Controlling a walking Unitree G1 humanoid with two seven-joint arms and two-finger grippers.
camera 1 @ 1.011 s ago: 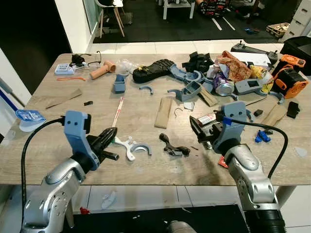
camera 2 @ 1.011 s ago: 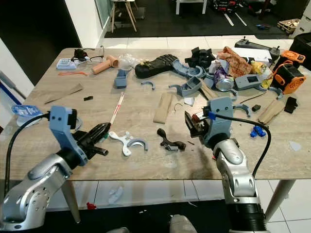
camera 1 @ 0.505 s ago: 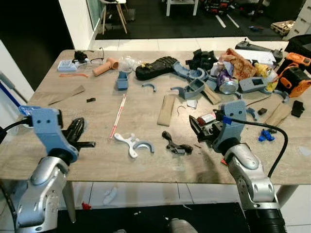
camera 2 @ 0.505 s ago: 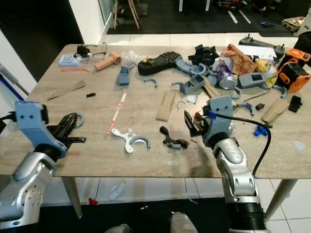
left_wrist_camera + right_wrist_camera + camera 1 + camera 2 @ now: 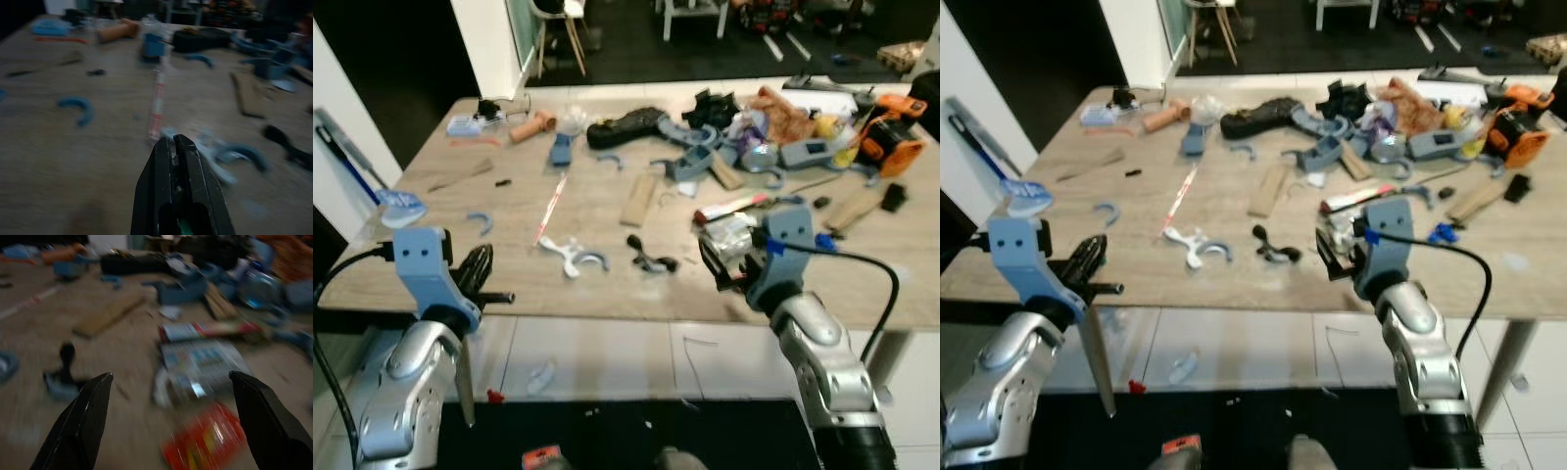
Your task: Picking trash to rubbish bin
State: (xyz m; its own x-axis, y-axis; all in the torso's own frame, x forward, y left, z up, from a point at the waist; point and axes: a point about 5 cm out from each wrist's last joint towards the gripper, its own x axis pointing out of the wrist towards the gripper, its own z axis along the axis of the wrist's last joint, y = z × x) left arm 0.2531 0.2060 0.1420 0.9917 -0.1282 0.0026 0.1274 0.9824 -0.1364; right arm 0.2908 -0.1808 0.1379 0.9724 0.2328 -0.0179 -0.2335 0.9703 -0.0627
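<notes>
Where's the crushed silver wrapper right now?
In the left eye view the silver wrapper lies on the table's right half near the front edge, just ahead of the right claw, below the red-and-white packet.

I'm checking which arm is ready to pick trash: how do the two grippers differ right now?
The left gripper has its fingers pressed together; the right gripper has its fingers spread wide. The left gripper sits at the table edge's left end; the right gripper faces a silver wrapper and red wrapper. The left holds a small green thing; the right holds nothing.

Workshop/lab: wood table strewn w/ printed blue parts, orange power tool, scraps.
</notes>
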